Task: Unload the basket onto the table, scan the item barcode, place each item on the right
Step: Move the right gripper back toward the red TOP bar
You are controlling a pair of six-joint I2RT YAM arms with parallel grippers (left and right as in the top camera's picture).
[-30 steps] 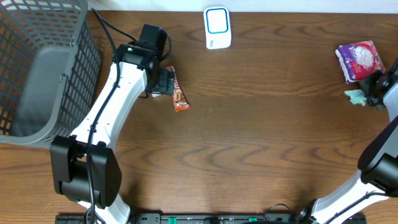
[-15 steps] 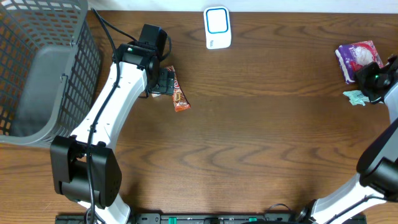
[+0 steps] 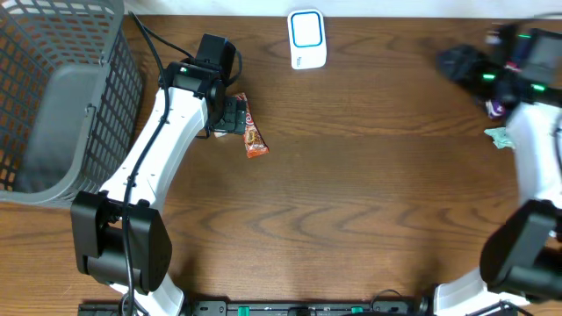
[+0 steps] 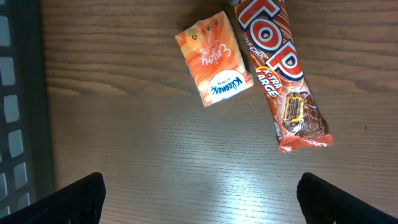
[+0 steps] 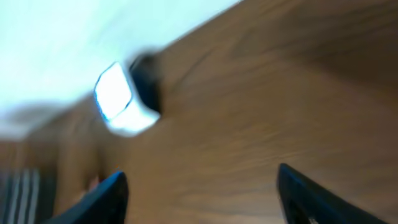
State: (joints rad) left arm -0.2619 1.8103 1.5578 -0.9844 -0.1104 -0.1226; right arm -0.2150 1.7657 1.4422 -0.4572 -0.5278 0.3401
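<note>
The bar (image 4: 280, 81) lies flat on the table (image 3: 369, 175) at the left, label up and no barcode showing. The tissue pack (image 4: 214, 59) sits just beside it, and I cannot tell whether the two touch. Either could be the item to scan. The left gripper (image 4: 199, 199) hangs above them with its jaws spread wide and nothing between them. The scanner (image 3: 307, 39) stands well apart, at the far edge of the table.

The main risk is on the left. With the two items this close, a straight descent could pinch both, or one finger could land on the pack and shove the bar askew. The bar's glossy wrapper may slip or crumple in a narrow grip. If its code is on the underside, the bar will have to be turned before the scanner can read it.

The right gripper (image 5: 205, 193) is also parted and empty, and it faces the scanner. Its wrist view is badly smeared, so this is a tentative reading. If that arm is travelling fast, it could clip the scanner and knock it out of line, and with nothing held it has nothing to present there.

- Bar: one.
- Tissue pack: one.
- Scanner: one.
- Basket (image 3: 114, 70): one, at the left edge.
- Teal packet (image 3: 499, 136): one, by the right arm.
- Arms: two, neither holding anything.
</note>
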